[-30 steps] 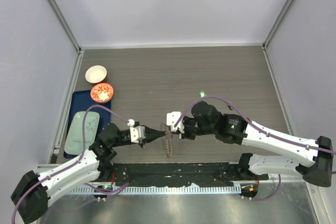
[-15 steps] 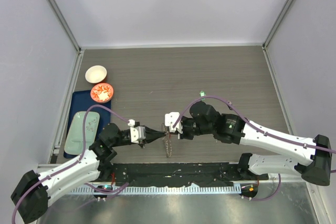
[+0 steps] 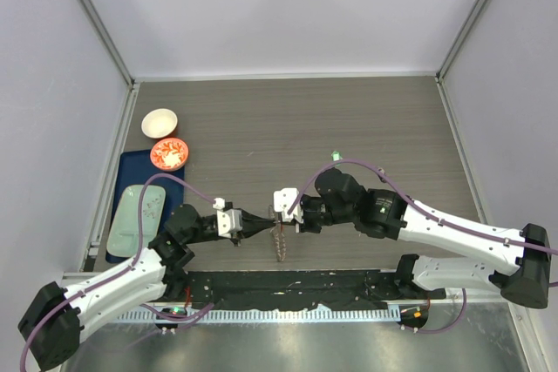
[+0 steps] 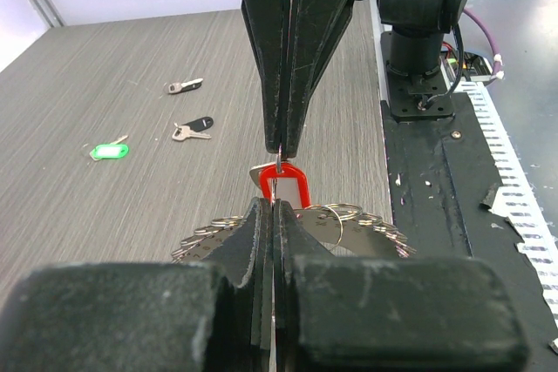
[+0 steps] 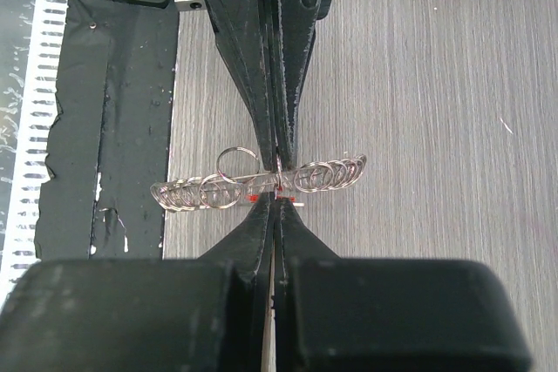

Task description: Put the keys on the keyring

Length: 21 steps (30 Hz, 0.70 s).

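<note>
- My left gripper (image 4: 272, 211) has its fingers pressed flat together. They are clamped on the jagged edge of the keyring (image 4: 307, 226), just under the red key (image 4: 281, 186).
- My right gripper (image 5: 276, 209) is also pinched tight. In the left wrist view it comes in from 12 o'clock, and its tips nip the thin wire loop at the top of the red key.
- The two sets of tips nearly meet, with the red key standing upright between them.
- The keyring is off the table (image 3: 349, 111), held between my grippers. In the top view it hangs toward 6 o'clock from where they meet.
- Only the right wrist view shows the keyring edge-on. There it is a thin band of small wire loops running from 9 to 3 o'clock, with specks of red at the middle.
- Only the left wrist view shows the loose keys clearly. A green key (image 4: 109, 152) lies at 9 o'clock from the red one, a black key (image 4: 193, 131) at 10 o'clock, and a second dark key (image 4: 185, 86) is farther off.
- From the top only the green key can be made out, at 1 o'clock from my grippers.
- A blue tray (image 3: 124, 172) at 9 o'clock carries a pale green plate (image 3: 139, 213).
- Past it, at 10 o'clock, an orange bowl (image 3: 157, 159) holds white and red bits too small to name.
- A white bowl (image 3: 159, 123) sits just beyond it.
</note>
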Tool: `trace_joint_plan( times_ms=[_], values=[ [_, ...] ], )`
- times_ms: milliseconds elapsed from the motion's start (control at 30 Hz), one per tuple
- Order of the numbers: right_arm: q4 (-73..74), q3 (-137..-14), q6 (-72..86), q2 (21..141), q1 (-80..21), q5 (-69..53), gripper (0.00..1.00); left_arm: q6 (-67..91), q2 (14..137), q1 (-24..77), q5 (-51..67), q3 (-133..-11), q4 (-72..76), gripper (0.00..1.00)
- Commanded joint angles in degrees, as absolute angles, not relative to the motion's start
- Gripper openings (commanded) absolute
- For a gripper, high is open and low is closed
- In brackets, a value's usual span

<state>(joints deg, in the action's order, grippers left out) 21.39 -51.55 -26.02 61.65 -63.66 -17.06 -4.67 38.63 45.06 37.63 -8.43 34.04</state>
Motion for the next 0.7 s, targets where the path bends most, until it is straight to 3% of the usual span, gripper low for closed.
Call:
trace_joint_plan(
  times_ms=[0,667],
  values=[
    [18.4,-51.8,-27.0,61.3,-64.1,-17.2,0.01,-4.1,38.3,45.3,38.8,-9.0,38.9,0.0],
    [19.3,-51.7,-27.9,62.1,-64.3,-18.3,0.01,-3.7,38.1,45.4,38.8,-9.0,39.2,0.0]
  ],
)
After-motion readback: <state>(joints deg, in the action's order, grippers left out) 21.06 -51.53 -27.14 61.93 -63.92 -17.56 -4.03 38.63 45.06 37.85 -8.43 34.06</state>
